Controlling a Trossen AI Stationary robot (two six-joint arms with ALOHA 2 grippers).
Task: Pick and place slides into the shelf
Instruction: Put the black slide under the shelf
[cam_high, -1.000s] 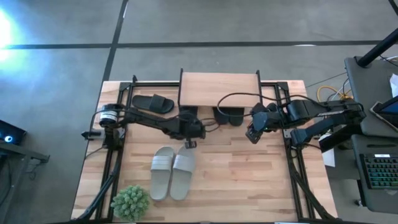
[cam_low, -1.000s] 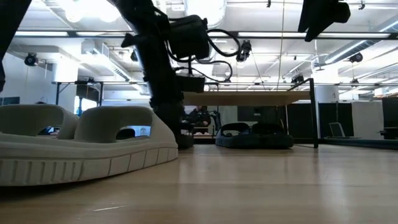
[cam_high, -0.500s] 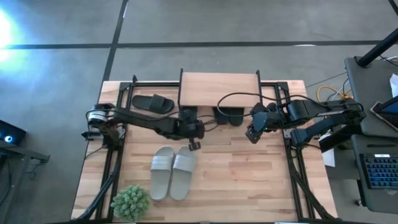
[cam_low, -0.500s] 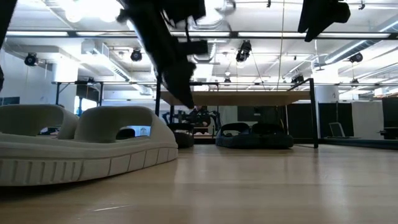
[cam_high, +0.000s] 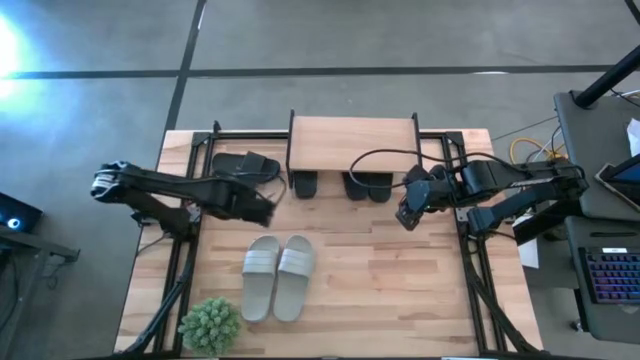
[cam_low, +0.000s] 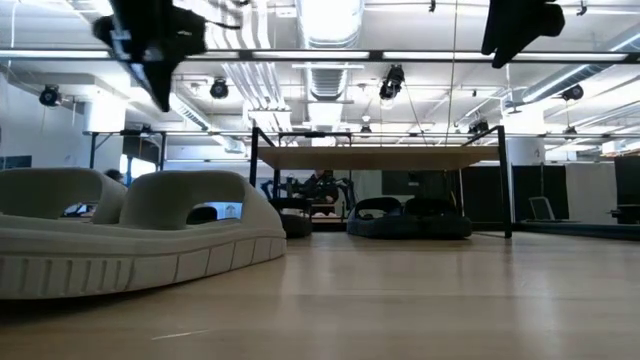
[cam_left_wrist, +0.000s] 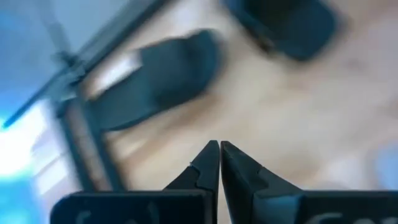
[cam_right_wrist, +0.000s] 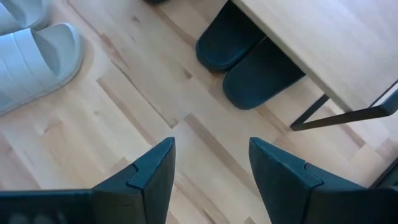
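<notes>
The shelf (cam_high: 352, 145) stands at the table's far edge, its plank top on a black wire frame. Three black slides rest on the tabletop beneath it, toes sticking out: one (cam_high: 305, 184) at its left, two (cam_right_wrist: 249, 62) side by side at its right. Another black slide (cam_high: 245, 165) lies flat left of the shelf. The pale pair (cam_high: 278, 275) lies soles down mid-table. My left gripper (cam_high: 268, 212) hangs shut and empty above the table between that loose black slide and the pale pair. My right gripper (cam_right_wrist: 211, 162) hovers open and empty right of the shelf's front.
A small green plant (cam_high: 210, 325) sits at the table's near left corner. Black frame rails run along both side edges of the table (cam_high: 400, 290). Bare wood lies right of the pale pair. A desk with keyboards (cam_high: 610, 275) stands beyond the right edge.
My left gripper has drawn back from the shelf's front toward the table's left edge and risen, rolling its wrist as it went; it has stayed shut. The slides and my right arm have kept still.
</notes>
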